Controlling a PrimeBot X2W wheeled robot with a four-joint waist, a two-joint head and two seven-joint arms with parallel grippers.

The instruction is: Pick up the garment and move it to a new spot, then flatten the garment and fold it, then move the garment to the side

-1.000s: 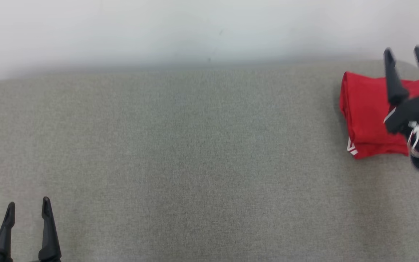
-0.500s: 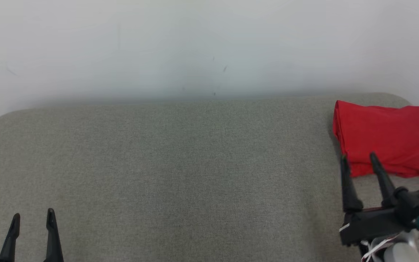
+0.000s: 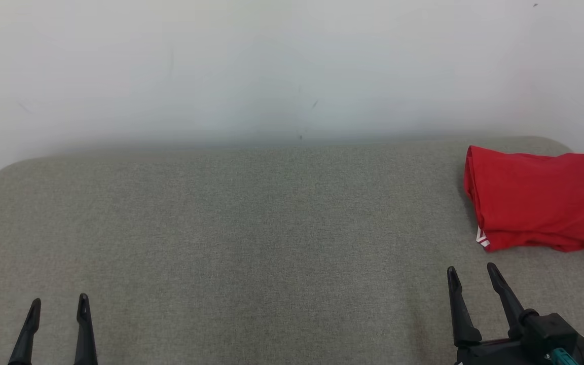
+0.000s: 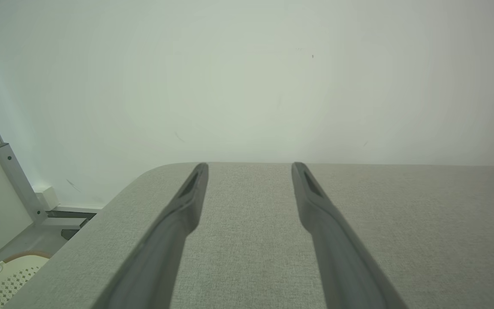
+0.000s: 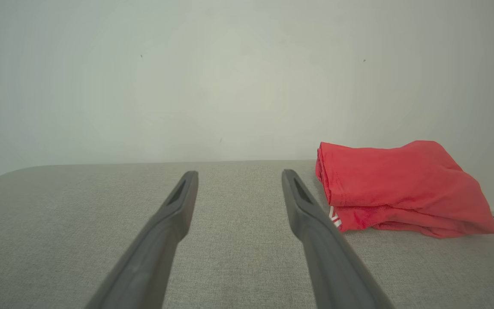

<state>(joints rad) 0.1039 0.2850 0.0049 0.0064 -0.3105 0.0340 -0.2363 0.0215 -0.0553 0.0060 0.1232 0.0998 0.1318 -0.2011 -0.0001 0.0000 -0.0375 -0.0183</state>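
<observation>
Nearest of all, the left gripper [image 3: 59, 299] with its two long dark fingers is hanging over the soft grey cloth-covered table [image 3: 251, 228]. Its fingers are standing wide apart and holding nothing. The right gripper [image 3: 471, 267], dark and two-fingered too, is hanging over the same grey top. Its fingers are also spread wide, with bare cloth showing between them. A little past the right fingertips, off to their right side, the red folded cloth garment [image 3: 538, 197] is lying in a flat bundle. It is not touching the fingers, and small white stripes are peeking out at its near corner. It is lying far to the right of the left fingers. Behind everything, a plain white wall [image 3: 271, 61] is standing.
</observation>
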